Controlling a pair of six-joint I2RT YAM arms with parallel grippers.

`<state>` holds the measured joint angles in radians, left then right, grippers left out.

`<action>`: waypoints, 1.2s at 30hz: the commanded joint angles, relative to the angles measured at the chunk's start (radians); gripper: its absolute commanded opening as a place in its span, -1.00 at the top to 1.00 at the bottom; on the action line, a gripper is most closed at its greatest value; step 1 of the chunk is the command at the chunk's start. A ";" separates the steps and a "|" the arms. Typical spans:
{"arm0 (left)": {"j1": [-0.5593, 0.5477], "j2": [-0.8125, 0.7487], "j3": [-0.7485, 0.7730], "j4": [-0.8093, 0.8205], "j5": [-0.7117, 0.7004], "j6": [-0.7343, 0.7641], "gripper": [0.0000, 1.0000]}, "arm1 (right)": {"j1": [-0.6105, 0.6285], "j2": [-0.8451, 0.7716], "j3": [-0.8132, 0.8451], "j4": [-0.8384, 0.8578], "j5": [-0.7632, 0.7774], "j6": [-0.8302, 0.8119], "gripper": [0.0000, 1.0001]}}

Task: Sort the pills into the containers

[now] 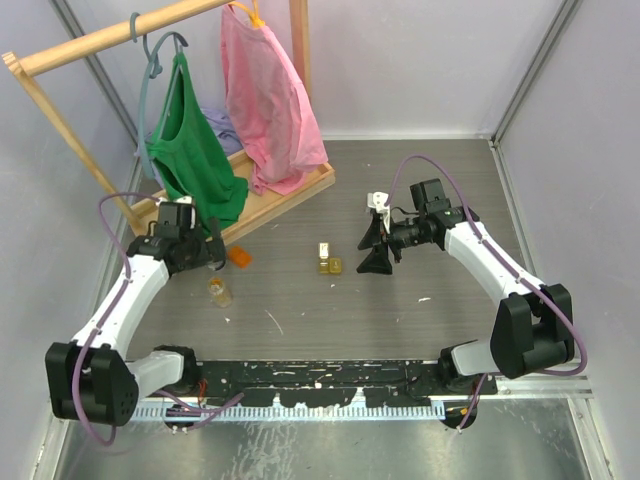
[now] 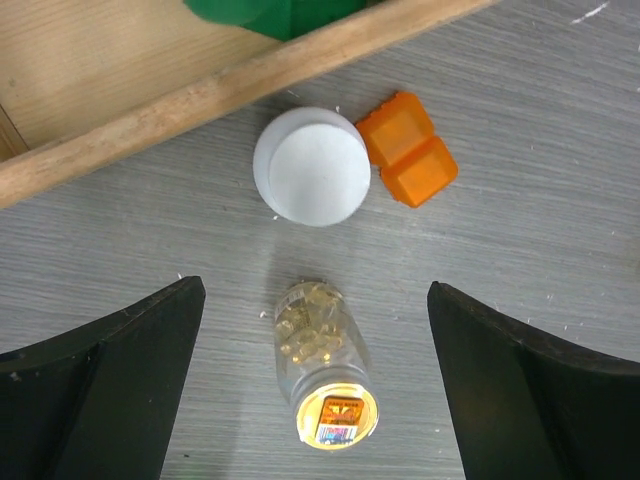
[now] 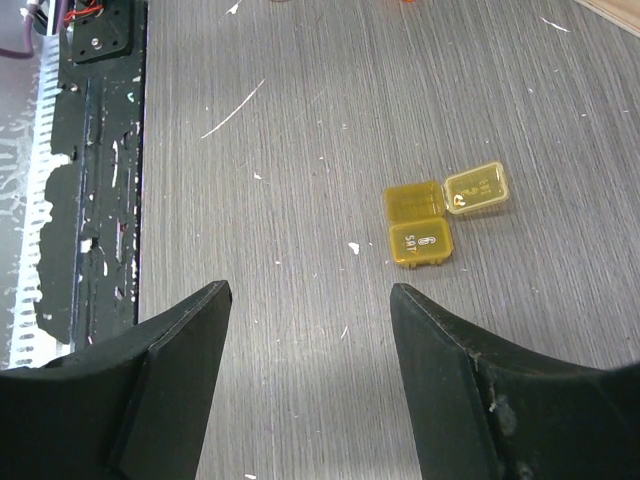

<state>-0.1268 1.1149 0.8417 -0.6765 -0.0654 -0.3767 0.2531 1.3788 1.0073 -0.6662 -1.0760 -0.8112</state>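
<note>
The containers, a small yellow two-cell pill box [image 1: 328,260], lie mid-table; in the right wrist view the pill box [image 3: 420,225] has one lid flipped open. My right gripper [image 1: 368,250] hovers just right of it, open and holding nothing, and from its wrist camera that gripper [image 3: 310,290] has only bare table between its fingers. A clear bottle [image 1: 219,291] of yellow pills stands uncapped at the left. My left gripper [image 2: 315,288] is open above the bottle [image 2: 320,365], a finger on either side and well apart from it. From overhead the left gripper [image 1: 205,255] sits beside the rack base.
A white bottle cap [image 2: 312,165] and an orange pill box [image 2: 408,148] lie just beyond the bottle, the orange box [image 1: 240,256] also showing from above. A wooden clothes rack [image 1: 262,205] with green and pink garments stands at the back left. White specks dot the table.
</note>
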 commanded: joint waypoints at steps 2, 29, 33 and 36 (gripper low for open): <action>0.038 0.037 0.049 0.118 0.014 -0.007 -0.85 | -0.004 -0.007 0.006 0.022 -0.030 0.003 -0.42; 0.037 0.226 0.106 0.176 -0.079 -0.048 -0.06 | -0.003 0.018 0.001 0.010 -0.036 -0.010 -0.42; 0.038 0.231 0.107 0.175 -0.073 -0.047 -0.03 | -0.003 0.022 0.004 0.001 -0.039 -0.015 -0.42; 0.038 0.241 0.106 0.173 -0.057 -0.048 -0.01 | -0.003 0.022 0.004 -0.001 -0.040 -0.018 -0.42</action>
<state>-0.0948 1.3502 0.9123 -0.5285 -0.1440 -0.4122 0.2531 1.4033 1.0012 -0.6697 -1.0805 -0.8108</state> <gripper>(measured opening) 0.516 0.711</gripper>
